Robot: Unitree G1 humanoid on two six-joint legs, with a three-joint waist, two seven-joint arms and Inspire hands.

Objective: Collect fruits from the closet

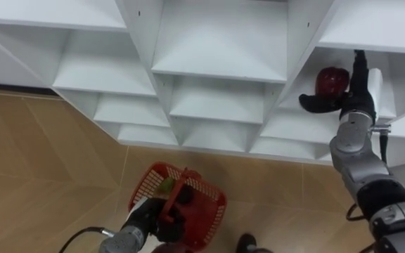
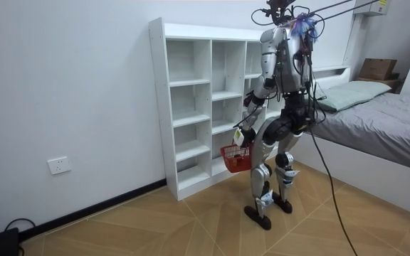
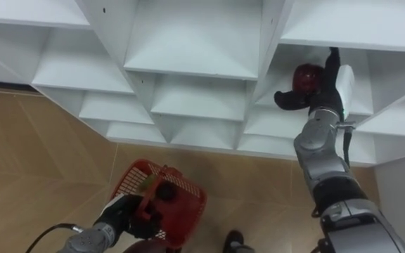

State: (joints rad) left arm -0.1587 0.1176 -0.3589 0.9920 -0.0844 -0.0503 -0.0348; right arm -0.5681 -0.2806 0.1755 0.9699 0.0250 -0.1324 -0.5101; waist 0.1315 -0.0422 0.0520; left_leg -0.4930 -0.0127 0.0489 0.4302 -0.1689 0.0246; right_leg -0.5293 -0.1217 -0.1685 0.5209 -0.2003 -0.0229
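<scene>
Left eye view — apple (image 1: 331, 81) against right hand (image 1: 349, 100), left hand (image 1: 152, 215) grips basket (image 1: 204, 188)

A white closet (image 2: 157, 107) of open compartments, several columns wide, stands against a plain white wall (image 2: 62, 85). A wall socket (image 2: 60, 166) sits low on that wall to the room view's left, and a dark skirting board (image 2: 98, 206) runs along its foot. The floor (image 2: 176, 227) is light wood laid in a slanted pattern, and on the room view's right a bed (image 2: 383, 135) with grey bedding and a pale pillow (image 2: 351, 91) stands near the closet, with a cardboard box (image 2: 378, 68) on the ledge behind it.
</scene>
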